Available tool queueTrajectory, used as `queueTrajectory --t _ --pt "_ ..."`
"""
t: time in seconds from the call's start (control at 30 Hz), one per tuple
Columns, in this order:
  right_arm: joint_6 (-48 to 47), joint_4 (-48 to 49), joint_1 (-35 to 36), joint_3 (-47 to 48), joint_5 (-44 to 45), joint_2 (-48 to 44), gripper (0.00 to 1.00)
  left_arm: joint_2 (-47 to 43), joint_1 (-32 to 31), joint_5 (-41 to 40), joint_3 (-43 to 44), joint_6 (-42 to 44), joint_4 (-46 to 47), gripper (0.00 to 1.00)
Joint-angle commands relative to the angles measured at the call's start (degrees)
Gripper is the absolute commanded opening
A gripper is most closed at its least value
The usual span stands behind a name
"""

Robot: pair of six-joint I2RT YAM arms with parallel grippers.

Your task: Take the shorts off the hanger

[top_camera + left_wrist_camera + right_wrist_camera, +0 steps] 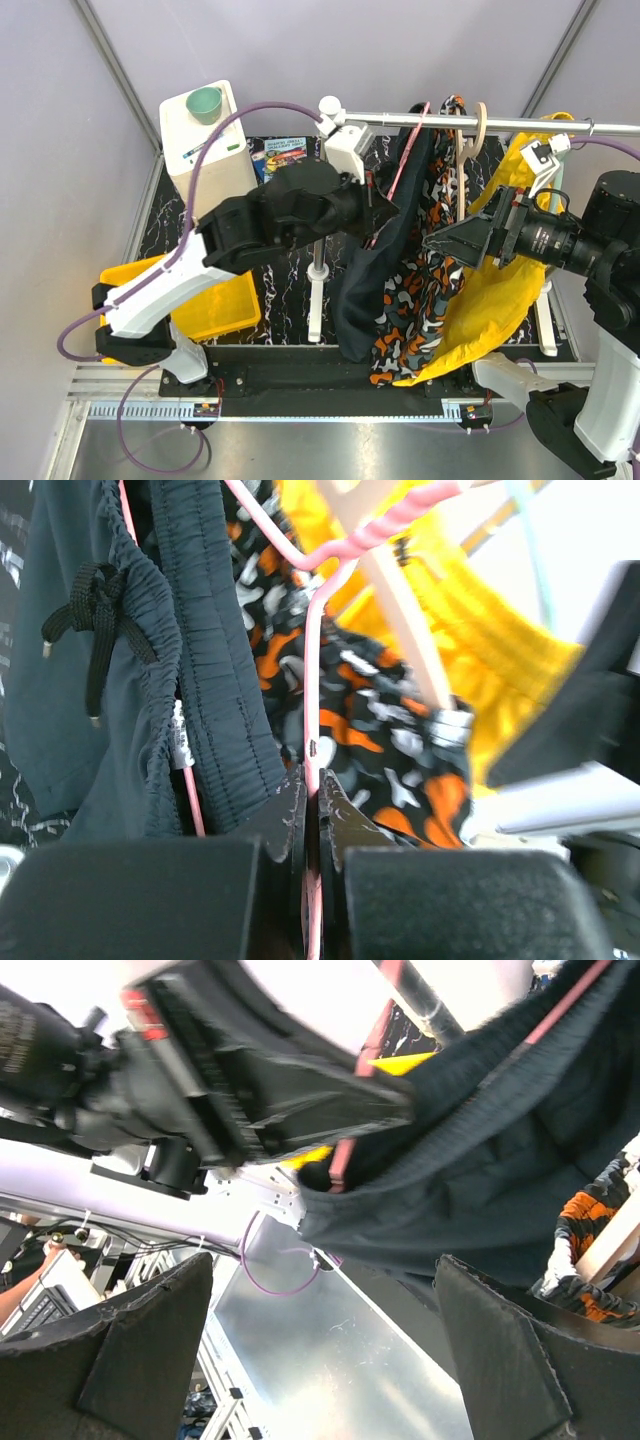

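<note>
Dark navy shorts (pixel 365 290) with a black drawstring hang from a thin pink hanger (pixel 405 150) on the metal rail (pixel 500 122). My left gripper (pixel 378 205) is at the left side of the shorts. In the left wrist view the left gripper (pixel 314 790) is shut on the pink hanger wire (pixel 312 680), with the navy shorts waistband (pixel 200 630) just to its left. My right gripper (pixel 440 240) faces the garments from the right. In the right wrist view the right gripper (pixel 325 1360) is open and holds nothing, beside the garments.
Orange-and-grey patterned shorts (pixel 415 300) and a yellow garment (pixel 490 300) hang close behind the navy pair, by a wooden hanger (pixel 480 125). The rail's white stand post (pixel 318 290) is left of the shorts. At the left are a yellow bin (pixel 215 305) and a white box (pixel 200 150) bearing a green cup (pixel 205 103).
</note>
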Motion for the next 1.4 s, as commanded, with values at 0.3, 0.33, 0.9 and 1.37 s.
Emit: queueTrajectory --t 0.3,0.33,0.9,1.37 --pt "-0.59 8.37 -0.14 2.14 -10.0 3.73 1.0 -14.42 0.13 13.97 -8.63 4.12 7.94 0.0" --pt "-0.67 8.38 -0.14 2.5 -10.1 4.17 1.0 -15.22 0.13 14.41 -9.78 3.68 7.94 0.0" --pt "-0.07 27.32 -0.14 -4.95 -6.94 4.53 0.96 -15.41 0.21 20.83 -14.63 -7.31 7.86 0.0" --pt "1.61 39.49 1.96 -17.0 -11.14 1.72 0.81 -12.06 0.91 21.09 -13.66 -15.05 6.1 0.0"
